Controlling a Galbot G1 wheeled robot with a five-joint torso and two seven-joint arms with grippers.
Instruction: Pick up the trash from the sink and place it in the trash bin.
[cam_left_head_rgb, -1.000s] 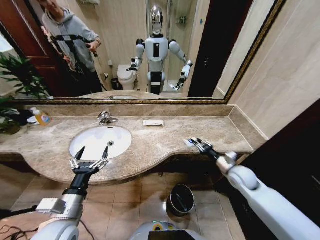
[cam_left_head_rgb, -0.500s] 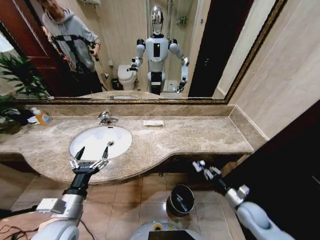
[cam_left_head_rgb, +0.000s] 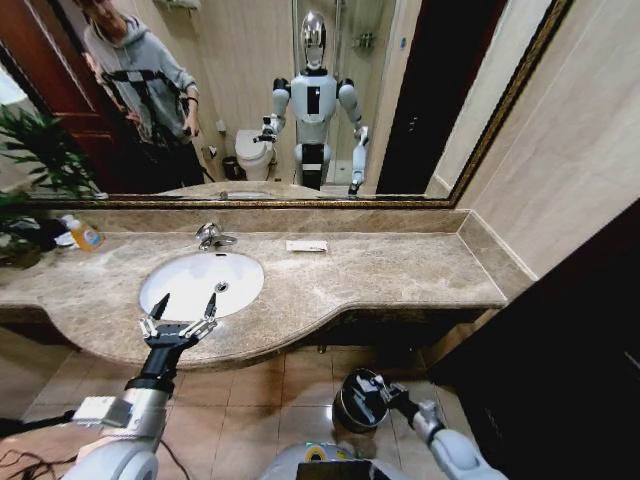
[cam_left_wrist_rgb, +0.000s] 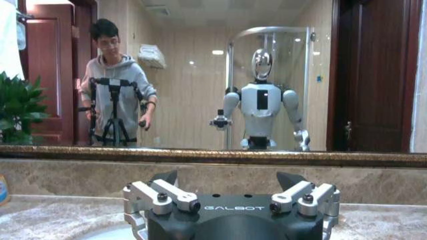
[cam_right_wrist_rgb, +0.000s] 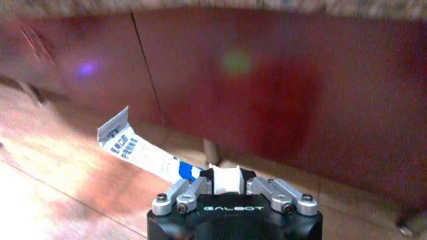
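The right gripper (cam_left_head_rgb: 383, 391) is held low under the counter's front edge, just at the rim of the trash bin (cam_left_head_rgb: 349, 403) on the tiled floor, and its fingers are seen closed on a white-blue packet (cam_right_wrist_rgb: 143, 148) that sticks out past them. The left gripper (cam_left_head_rgb: 180, 318) is held over the counter's front edge at the near rim of the sink (cam_left_head_rgb: 172, 285), its fingers spread wide with nothing between them. A flat white packet (cam_left_head_rgb: 306, 245) is left lying near the counter's back edge, beside the faucet (cam_left_head_rgb: 211, 236).

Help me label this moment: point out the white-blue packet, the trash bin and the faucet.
white-blue packet (cam_right_wrist_rgb: 137, 147), right wrist view, printed middle.
trash bin (cam_left_head_rgb: 345, 405), head view, left rim.
faucet (cam_left_head_rgb: 211, 236), head view, chrome body.
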